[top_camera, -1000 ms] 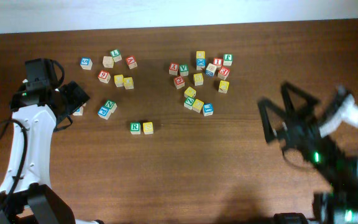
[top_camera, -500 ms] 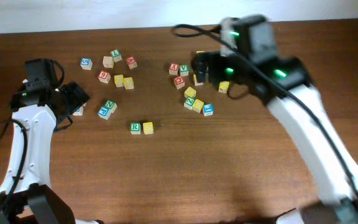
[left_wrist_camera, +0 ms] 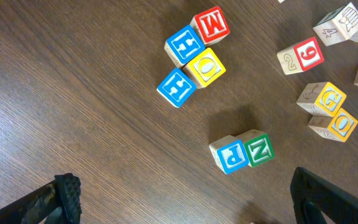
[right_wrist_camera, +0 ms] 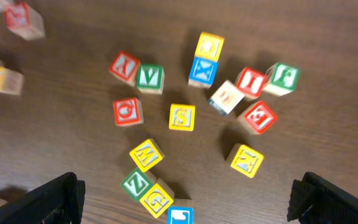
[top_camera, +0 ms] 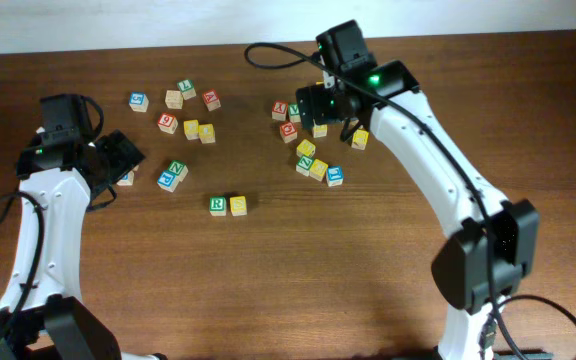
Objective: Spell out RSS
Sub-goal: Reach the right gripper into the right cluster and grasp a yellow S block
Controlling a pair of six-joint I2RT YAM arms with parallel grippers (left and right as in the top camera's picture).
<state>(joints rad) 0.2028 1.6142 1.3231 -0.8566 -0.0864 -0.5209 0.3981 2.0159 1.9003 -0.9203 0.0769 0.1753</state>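
The green R cube (top_camera: 217,204) sits at the table's middle, with a yellow cube (top_camera: 238,205) just to its right. Another yellow cube marked S (right_wrist_camera: 182,117) lies in the middle of the right cluster, also visible from overhead (top_camera: 320,129). My right gripper (right_wrist_camera: 185,194) hovers above that cluster (top_camera: 331,106), jaws wide open and empty, the S cube just ahead of the fingertips. My left gripper (left_wrist_camera: 185,193) stands open and empty at the left (top_camera: 124,160), over bare wood near a blue P cube (left_wrist_camera: 231,155).
Several other letter cubes lie around the S cube: red O (right_wrist_camera: 127,111), green V (right_wrist_camera: 150,78), yellow M (right_wrist_camera: 145,154), yellow N (right_wrist_camera: 247,160). A second scatter of cubes (top_camera: 190,128) lies at the back left. Blue H cubes (left_wrist_camera: 177,86) lie ahead of the left gripper.
The right arm has swung from the front right of the table up and left, and now hangs over the right cluster. The left arm and the cubes have not moved.
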